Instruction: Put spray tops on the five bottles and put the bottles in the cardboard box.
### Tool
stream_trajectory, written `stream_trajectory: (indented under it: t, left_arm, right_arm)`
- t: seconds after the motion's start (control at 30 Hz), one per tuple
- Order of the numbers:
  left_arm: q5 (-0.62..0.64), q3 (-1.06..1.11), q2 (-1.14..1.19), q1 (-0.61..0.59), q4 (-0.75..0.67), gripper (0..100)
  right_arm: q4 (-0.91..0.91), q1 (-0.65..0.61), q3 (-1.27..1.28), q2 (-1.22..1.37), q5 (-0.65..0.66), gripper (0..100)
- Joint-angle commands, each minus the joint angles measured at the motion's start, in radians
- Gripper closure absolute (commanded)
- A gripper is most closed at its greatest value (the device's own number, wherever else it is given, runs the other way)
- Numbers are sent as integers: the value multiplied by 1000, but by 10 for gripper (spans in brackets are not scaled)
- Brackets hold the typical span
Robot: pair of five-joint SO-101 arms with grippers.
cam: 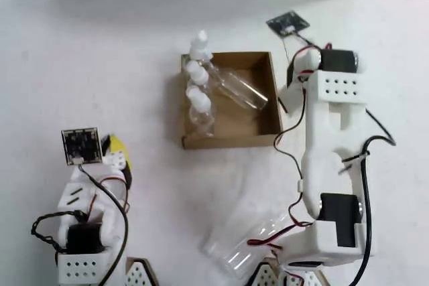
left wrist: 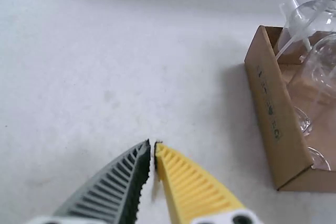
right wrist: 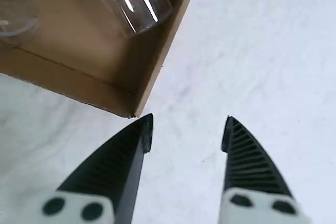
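**A:** How far along?

**B:** Partway, I'd judge. The cardboard box is mid-table, towards the far edge. It holds several bottles, with three white spray tops in a row along one wall. One slanting bottle lies across the floor. Exact count unclear.

**A:** What's left?

**B:** A loose bottle lies at the table's near edge, beside the right arm's base. Can't tell if it's capped.

**A:** Pincers?

**B:** Right gripper is spread wide and empty, just off a box corner. Left gripper is pinched together and empty, near the near-left corner.

**A:** Looks?

**B:** Clear, round-bodied.
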Motion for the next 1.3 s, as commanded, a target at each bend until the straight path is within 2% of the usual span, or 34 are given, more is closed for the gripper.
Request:
stream_trajectory:
  t: [0.0,0.2,0.37,0.5,0.63,0.7,0.8,0.9,1.03,1.27]
  left_arm:
    - [-11,-3,-7,-8,-37,976]
    - [-11,-3,-7,-2,-40,976]
    - [-3,-3,-7,-2,-66,976]
    - [-2,-3,-7,-2,-78,976]
    - [-2,-3,-7,-4,-81,976]
    - [-2,-3,-7,-5,-83,972]
    - [2,-3,-7,-5,-77,923]
    - [60,-2,16,-5,-83,876]
    - [89,2,91,-7,-170,857]
    - [92,-5,225,-8,-287,857]
  right_arm:
    - [93,-19,-163,-54,3,947]
    - [130,-133,-169,-47,26,961]
    - [127,-213,-86,-47,140,875]
    - [101,-263,-18,-45,152,847]
    - [13,-272,35,-45,160,843]
    - [-31,-272,58,-44,209,842]
    - [-88,-268,98,-44,270,842]
    - [-160,-260,146,-44,319,842]
    - [-265,-260,206,-44,374,842]
    - [-407,-262,256,-42,381,842]
